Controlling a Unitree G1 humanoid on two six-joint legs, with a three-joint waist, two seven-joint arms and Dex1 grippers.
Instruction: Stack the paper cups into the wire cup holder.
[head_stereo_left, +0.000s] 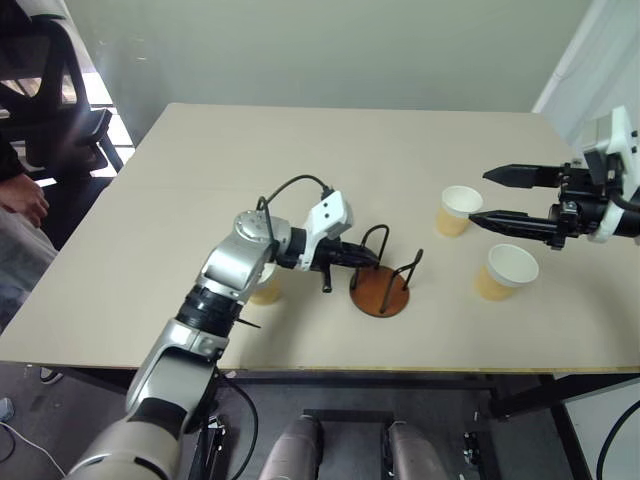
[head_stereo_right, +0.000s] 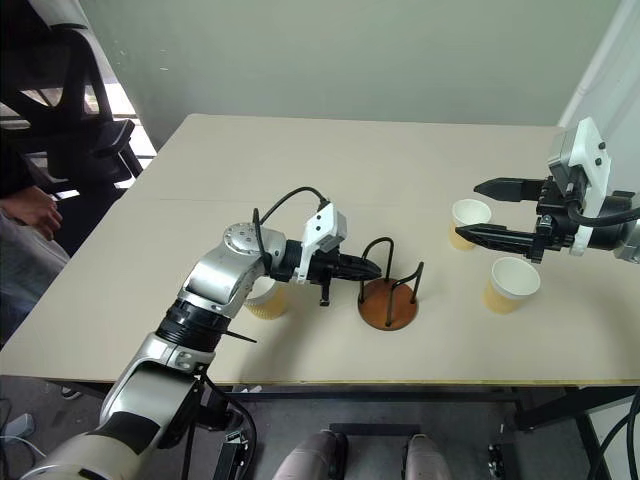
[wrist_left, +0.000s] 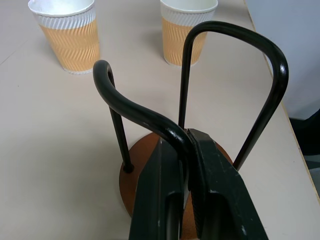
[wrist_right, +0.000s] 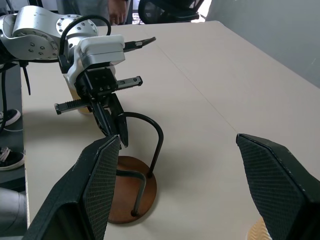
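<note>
The left gripper (head_stereo_left: 362, 258) had its two black fingers (wrist_left: 215, 195) pinched tight on the top of one wire loop of the wire cup holder (head_stereo_left: 381, 290), so it was basically gripping the rack itself rather than a cup. That holder sat on the table (head_stereo_left: 200, 190) near the front edge, roughly in the middle, brown disc base flat on the surface and both loops upright. Nothing was inside it.

Over on the other side, the right gripper (head_stereo_left: 500, 196) hung above the table with its fingers spread wide and nothing between them. It was pointed in toward the middle, right next to the far cup (head_stereo_left: 458, 210), with the near cup (head_stereo_left: 505, 271) just below and in front of it. Both stood upright, mouths up, well apart from the holder.

The third cup (head_stereo_right: 265, 299) was tucked just behind the left forearm, beside the holder on its left side.

Progress-wise, this looked like square one: zero cups stacked, all three left to go. Best guess was that the left arm was steadying or shifting the rack before the right one grabbed a cup.

Hard to read: most of that third cup was covered by the arm, so whether it was touching the arm couldn't be told. The right wrist view cut the far cup down to a sliver at the edge. A person's hand (head_stereo_left: 25, 198) showed at the far left, off the table.
</note>
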